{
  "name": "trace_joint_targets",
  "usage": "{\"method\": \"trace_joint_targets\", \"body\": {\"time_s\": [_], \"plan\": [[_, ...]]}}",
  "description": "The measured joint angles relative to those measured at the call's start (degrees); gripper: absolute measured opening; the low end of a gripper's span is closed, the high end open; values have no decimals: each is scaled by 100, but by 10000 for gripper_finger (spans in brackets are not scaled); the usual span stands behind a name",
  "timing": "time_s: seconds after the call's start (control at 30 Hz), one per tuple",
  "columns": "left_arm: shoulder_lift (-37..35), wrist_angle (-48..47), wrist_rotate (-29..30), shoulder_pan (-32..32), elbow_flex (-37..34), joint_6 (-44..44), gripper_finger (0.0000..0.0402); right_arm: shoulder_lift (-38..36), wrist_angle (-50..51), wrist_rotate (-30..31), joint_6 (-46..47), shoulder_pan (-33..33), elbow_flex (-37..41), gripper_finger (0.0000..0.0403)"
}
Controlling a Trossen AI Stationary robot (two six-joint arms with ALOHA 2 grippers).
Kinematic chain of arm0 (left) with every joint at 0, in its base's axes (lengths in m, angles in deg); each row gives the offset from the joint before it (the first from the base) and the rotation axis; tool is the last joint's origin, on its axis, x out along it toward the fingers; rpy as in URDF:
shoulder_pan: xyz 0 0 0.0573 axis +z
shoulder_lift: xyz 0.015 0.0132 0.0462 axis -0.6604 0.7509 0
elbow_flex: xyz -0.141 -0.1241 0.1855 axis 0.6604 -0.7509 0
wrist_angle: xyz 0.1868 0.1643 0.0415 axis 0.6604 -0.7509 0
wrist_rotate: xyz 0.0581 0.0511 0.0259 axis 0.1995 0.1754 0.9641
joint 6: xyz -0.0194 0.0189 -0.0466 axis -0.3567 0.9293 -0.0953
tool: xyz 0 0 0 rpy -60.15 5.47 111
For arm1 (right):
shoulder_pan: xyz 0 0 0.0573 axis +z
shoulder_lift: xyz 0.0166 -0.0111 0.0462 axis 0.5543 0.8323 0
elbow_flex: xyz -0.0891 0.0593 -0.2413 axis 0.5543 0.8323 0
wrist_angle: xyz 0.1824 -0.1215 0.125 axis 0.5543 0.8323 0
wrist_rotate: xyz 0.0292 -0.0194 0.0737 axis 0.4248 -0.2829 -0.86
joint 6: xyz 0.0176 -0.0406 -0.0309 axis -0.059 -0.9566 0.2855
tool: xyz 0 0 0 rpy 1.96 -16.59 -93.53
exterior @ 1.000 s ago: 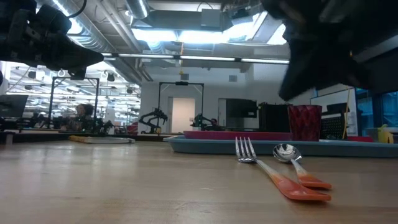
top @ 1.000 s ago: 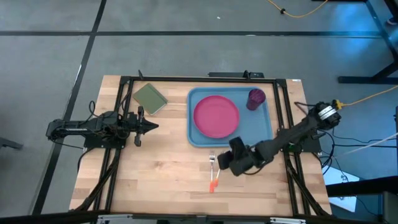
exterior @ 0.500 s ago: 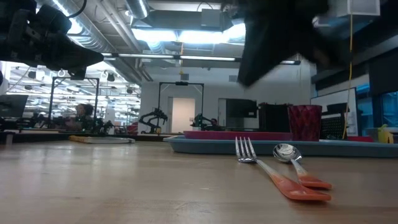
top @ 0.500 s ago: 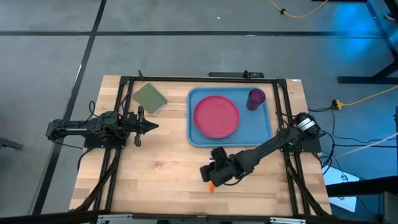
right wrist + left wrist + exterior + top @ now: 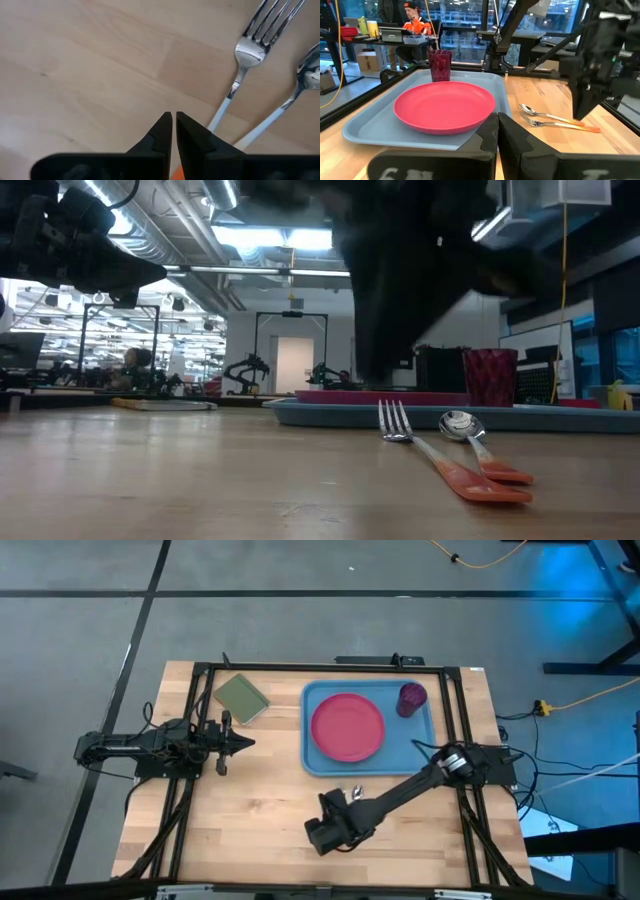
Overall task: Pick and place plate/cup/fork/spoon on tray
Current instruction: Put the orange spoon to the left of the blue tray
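My left pincer (image 5: 243,743) waits over the table's (image 5: 250,820) left side, fingers pressed together, empty; from above my right arm hides all but the tips of the fork (image 5: 425,445) and spoon (image 5: 475,445), which the low view shows side by side on the wood before the tray (image 5: 420,745); the plate (image 5: 347,727) and cup (image 5: 412,697) sit in it; my right pincer (image 5: 173,131) hovers above the handles, nearly closed, holding nothing.

Bright ceiling strips glare behind my dark, motion-blurred right arm (image 5: 420,270); below my fingers, focus is sharp.
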Motion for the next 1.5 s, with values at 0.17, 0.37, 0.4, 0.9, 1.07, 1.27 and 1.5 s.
{"method": "trace_joint_targets", "body": {"time_s": [0.17,0.37,0.4,0.9,1.07,1.27,1.5], "plan": [[-1,0,-1,0,0,1,0,136,-60,-336,10,-96,-7,30],[0,0,0,0,0,1,0,48,-75,-295,-245,-110,-17,30],[-2,0,0,0,0,-1,0,20,-59,-285,-298,-122,-18,30],[0,0,0,0,0,0,0,-92,763,186,718,156,-133,40],[-2,0,-4,0,0,1,0,-92,884,10,1544,377,-133,81],[-1,0,-4,0,0,0,0,-78,943,-262,2460,576,-92,119],[-2,0,-9,0,0,1,0,18,1294,-356,2866,508,-92,122]]}}
